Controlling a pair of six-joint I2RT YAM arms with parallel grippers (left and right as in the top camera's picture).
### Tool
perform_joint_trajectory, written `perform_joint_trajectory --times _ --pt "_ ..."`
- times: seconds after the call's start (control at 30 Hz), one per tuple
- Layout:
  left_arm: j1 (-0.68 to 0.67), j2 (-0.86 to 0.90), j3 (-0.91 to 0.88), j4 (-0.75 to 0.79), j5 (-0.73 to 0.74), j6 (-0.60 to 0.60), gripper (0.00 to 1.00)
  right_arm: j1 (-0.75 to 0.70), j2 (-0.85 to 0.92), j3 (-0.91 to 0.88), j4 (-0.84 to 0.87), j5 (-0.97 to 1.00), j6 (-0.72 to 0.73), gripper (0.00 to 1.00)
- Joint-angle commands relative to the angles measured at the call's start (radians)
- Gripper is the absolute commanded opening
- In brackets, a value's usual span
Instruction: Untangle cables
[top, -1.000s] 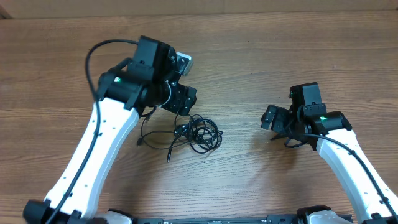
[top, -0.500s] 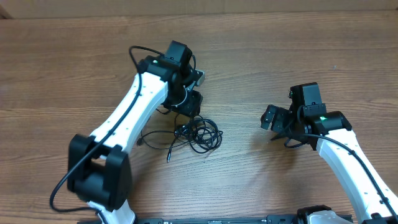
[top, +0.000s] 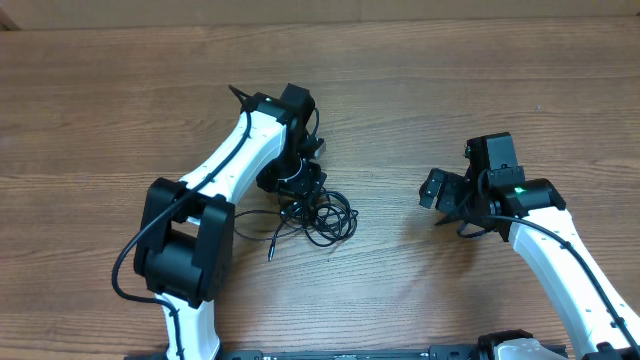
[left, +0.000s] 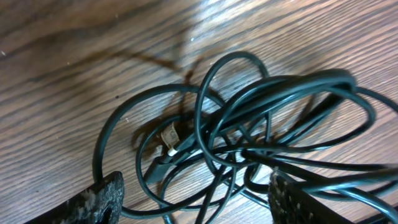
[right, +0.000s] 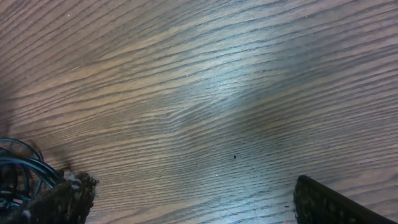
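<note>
The cables (top: 325, 215) lie in one loose tangle on the counter (top: 480, 100), spread mostly side to side. They sit right beneath the left end effector (top: 298, 192), which is open astride the near loops and grips nothing. The right end effector (top: 440, 200), also open and empty, is well apart to the tangle's right, so the left arm is nearer.

A wooden table (top: 100, 100) — brown, with strong grain running across it — fills every view.
</note>
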Motion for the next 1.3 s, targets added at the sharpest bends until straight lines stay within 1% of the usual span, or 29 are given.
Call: perform_joint_trajectory --times 0.0,0.1,0.2,0.33,0.4,0.47,0.6,0.73,0.83,0.97,1.0,1.03,1.1,1.13,1.2,1.27 --pt "-0.005 0.013 0.021 -0.003 -0.021 -0.003 0.75 -0.003 -0.002 0.000 0.001 -0.005 0.004 1.00" --pt "-0.005 0.010 0.030 -0.017 -0.021 -0.003 0.73 -0.003 -0.002 0.000 0.000 -0.004 0.004 1.00" --pt "-0.002 0.000 0.085 -0.076 -0.066 -0.003 0.80 -0.003 -0.002 0.000 0.001 -0.004 0.004 1.00" --pt "0.017 -0.008 0.204 -0.159 -0.113 -0.003 0.90 -0.003 -0.002 0.000 0.001 -0.004 0.004 1.00" --pt "0.033 -0.008 0.237 -0.168 -0.115 -0.004 0.94 -0.003 -0.002 0.000 0.001 -0.004 0.004 1.00" --pt "0.050 -0.006 0.238 -0.151 -0.114 -0.035 0.97 -0.003 -0.002 0.000 0.001 -0.004 0.004 1.00" --pt "0.065 0.001 0.204 -0.134 -0.108 -0.101 0.93 -0.003 -0.002 0.000 -0.002 -0.005 0.004 1.00" --pt "0.063 0.001 0.124 -0.098 -0.034 -0.105 0.93 -0.003 -0.002 0.000 0.000 -0.004 0.004 1.00" --pt "0.056 0.001 0.056 -0.054 -0.009 -0.105 0.92 -0.003 -0.002 0.000 0.001 -0.004 0.004 1.00" --pt "0.045 0.002 -0.021 0.018 0.056 -0.105 0.84 -0.003 -0.002 0.000 0.001 -0.005 0.004 1.00" --pt "0.044 0.002 -0.032 0.030 0.067 -0.105 0.80 -0.003 -0.002 0.000 0.001 -0.005 0.004 1.00" --pt "0.042 0.002 -0.043 0.046 0.067 -0.105 0.75 -0.003 -0.002 0.000 0.000 -0.005 0.004 1.00" --pt "0.040 0.002 -0.053 0.065 0.067 -0.105 0.61 -0.003 -0.002 0.000 0.000 -0.005 0.004 1.00" --pt "0.040 0.002 -0.056 0.074 0.068 -0.105 0.56 -0.003 -0.002 0.000 -0.001 -0.005 0.004 1.00" --pt "0.039 0.002 -0.061 0.094 0.068 -0.105 0.53 -0.003 -0.002 0.000 -0.003 -0.005 0.004 1.00" --pt "0.035 0.002 -0.071 0.121 0.067 -0.105 0.53 -0.003 -0.002 0.000 -0.003 -0.005 0.004 1.00"
